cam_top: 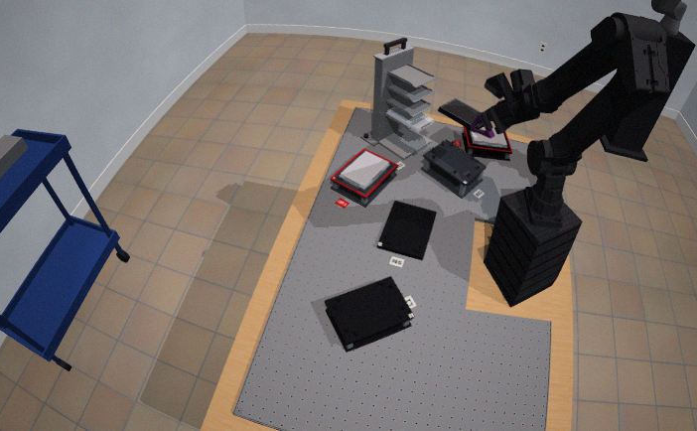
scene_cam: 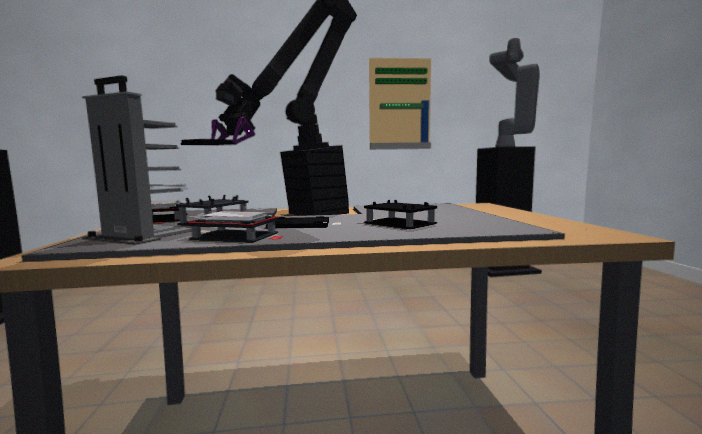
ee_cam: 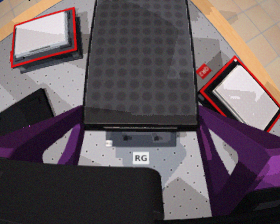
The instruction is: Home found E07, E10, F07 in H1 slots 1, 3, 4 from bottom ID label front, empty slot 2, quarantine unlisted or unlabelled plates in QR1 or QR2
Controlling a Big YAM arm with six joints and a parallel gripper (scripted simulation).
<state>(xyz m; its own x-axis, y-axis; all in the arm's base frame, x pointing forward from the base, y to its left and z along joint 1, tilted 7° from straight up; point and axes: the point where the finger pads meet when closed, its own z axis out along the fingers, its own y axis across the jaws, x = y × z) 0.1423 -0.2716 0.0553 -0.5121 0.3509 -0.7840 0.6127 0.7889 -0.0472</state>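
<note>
My gripper (cam_top: 482, 128) (scene_cam: 232, 135) (ee_cam: 140, 112) is shut on a dark well plate (cam_top: 460, 111) (scene_cam: 203, 141) (ee_cam: 139, 50), gripping it by its near end. It holds the plate level in the air, above the black RG nest (cam_top: 453, 163) (ee_cam: 141, 139) and just in front of the grey plate hotel H1 (cam_top: 384, 90) (scene_cam: 119, 161), at about the height of the upper shelves. The plate's far end points at the hotel. A pale plate (cam_top: 413, 121) lies on a lower hotel shelf. No label shows on the held plate in these views.
Two red-framed quarantine nests each hold a pale plate: one plate (cam_top: 364, 170) (ee_cam: 40, 35) left of RG, the other plate (cam_top: 493, 138) (ee_cam: 247, 96) on the right under my wrist. A black plate-sized slab (cam_top: 406, 228) and a black nest (cam_top: 367, 311) (scene_cam: 400, 207) stand further forward.
</note>
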